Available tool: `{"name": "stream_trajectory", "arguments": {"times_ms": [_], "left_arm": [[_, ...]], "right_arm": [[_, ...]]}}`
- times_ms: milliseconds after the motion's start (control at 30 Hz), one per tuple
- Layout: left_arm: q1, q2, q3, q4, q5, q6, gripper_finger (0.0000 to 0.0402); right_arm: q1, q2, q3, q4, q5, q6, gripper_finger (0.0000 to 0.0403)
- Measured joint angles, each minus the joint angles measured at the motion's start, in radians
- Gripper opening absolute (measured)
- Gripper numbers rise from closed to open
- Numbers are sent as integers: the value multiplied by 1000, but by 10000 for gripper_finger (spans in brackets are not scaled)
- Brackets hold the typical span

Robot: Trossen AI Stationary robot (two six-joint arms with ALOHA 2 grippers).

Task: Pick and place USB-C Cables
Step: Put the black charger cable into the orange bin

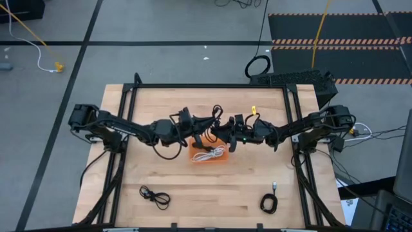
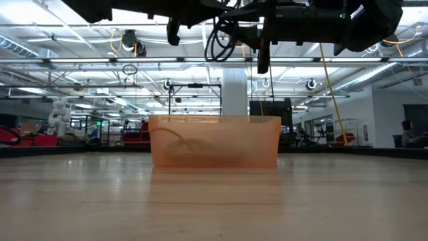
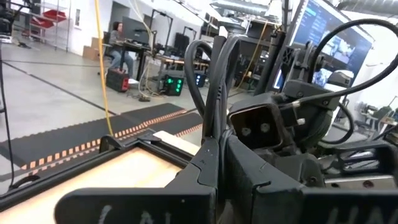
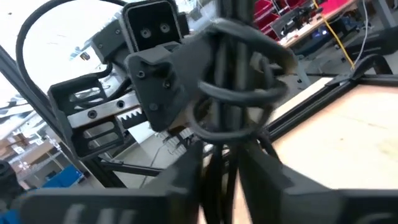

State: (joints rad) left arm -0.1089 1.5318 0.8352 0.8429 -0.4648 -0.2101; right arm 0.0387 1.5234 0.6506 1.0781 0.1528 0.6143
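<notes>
The pale wooden table point(image 1: 212, 187) carries everything, framed by a black metal rail. Above its middle the two dark arms meet, raised over the translucent orange plastic tray point(image 1: 215, 158), which in the low view point(image 2: 214, 142) stands alone on the wood under them.

Inside the tray lies one white coiled USB-C cable point(image 1: 209, 154); a dark curved shape also shows through its wall in the low view, though what it is cannot be told.

The left gripper point(image 1: 205, 124) and the right gripper point(image 1: 226, 125) both pinch one black USB-C cable point(image 1: 216, 115) held in the air between them; in the left wrist view point(image 3: 214, 81) and the right wrist view point(image 4: 233, 74) its strands run up between the pressed fingers.

Two more black coiled cables rest on the table's near part, well apart: one on the left point(image 1: 154, 196), one on the right point(image 1: 268, 203). Four cables are countable in all: three black, one white.
</notes>
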Motion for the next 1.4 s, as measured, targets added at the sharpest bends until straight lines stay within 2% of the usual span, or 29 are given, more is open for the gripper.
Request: {"name": "stream_trajectory", "arguments": {"times_ms": [67,100,433,900,1000,1100,1233,1333,1400], "left_arm": [[-3,0,2,-3,0,19,19],[-5,0,3,-2,1,28,25],[-18,-9,3,-20,4,75,83],[-16,-21,3,-43,0,190,220],[-15,-62,4,-109,-67,239,239],[-16,-143,3,-273,-170,255,251],[-14,-273,3,-493,-195,148,257],[-19,-366,4,-667,-193,16,257],[-26,-414,3,-769,-190,-53,257]], "right_arm": [[0,0,0,1,0,-22,28],[0,0,0,1,0,-36,21],[-1,1,0,-7,0,-59,21],[-28,0,-1,-42,-28,-47,21],[-56,-29,-1,-124,-50,-33,21],[-76,-70,-1,-255,-52,-34,21],[-83,-105,-1,-379,-130,-32,21],[-62,-97,-1,-419,-203,-15,21],[-41,-83,-1,-425,-211,-8,21]]}}
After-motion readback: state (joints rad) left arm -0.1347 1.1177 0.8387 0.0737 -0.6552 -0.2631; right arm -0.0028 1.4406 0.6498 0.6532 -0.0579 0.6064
